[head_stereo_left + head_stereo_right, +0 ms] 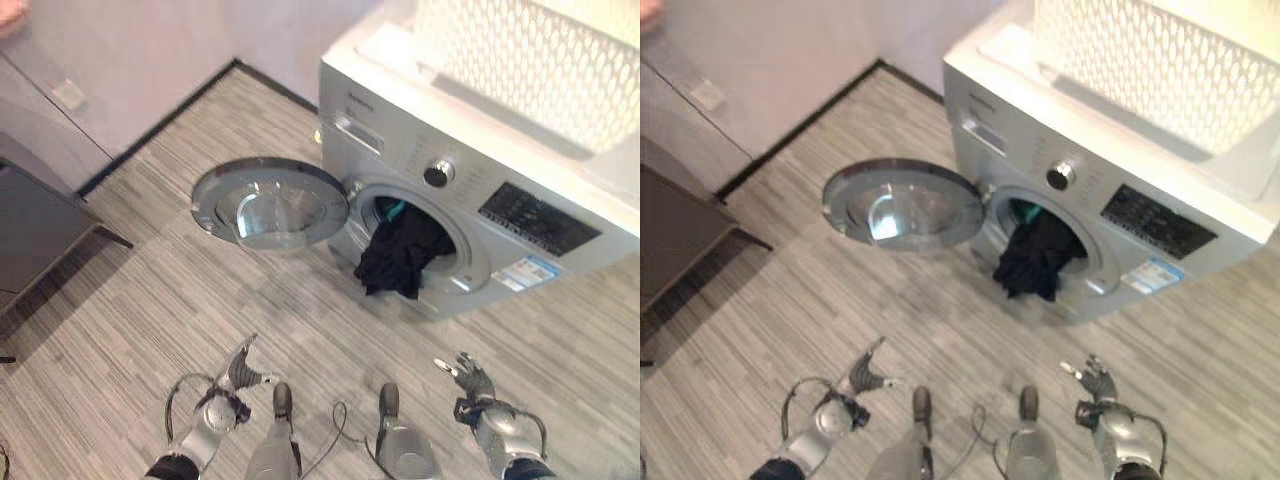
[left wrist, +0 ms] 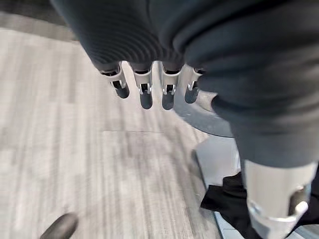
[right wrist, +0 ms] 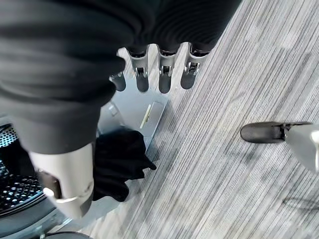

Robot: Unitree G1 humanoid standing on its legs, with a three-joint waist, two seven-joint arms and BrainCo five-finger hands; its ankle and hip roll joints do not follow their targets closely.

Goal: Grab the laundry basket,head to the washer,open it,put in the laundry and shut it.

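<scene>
Washer (image 1: 470,200): silver, door (image 1: 268,205) swung wide; black laundry (image 1: 400,255) spilled over the drum's lip. White basket (image 1: 530,65) at 1 o'clock on top. Left hand (image 1: 243,368) and right hand (image 1: 468,378): fingers relaxed, empty.

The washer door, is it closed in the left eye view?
No. The washer door stands swung wide open to the side, and dark clothes hang out of the washer over the lower edge of its round opening.

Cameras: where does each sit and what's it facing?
Left eye: head, looking down at washer, open door, basket on top; both hands low.
Right eye: same scene, slightly offset.
Left wrist: along the open left hand, toward floor, door edge and dark laundry.
Right wrist: along the open right hand, toward laundry hanging from the drum.
Shared: all four show the laundry.
</scene>
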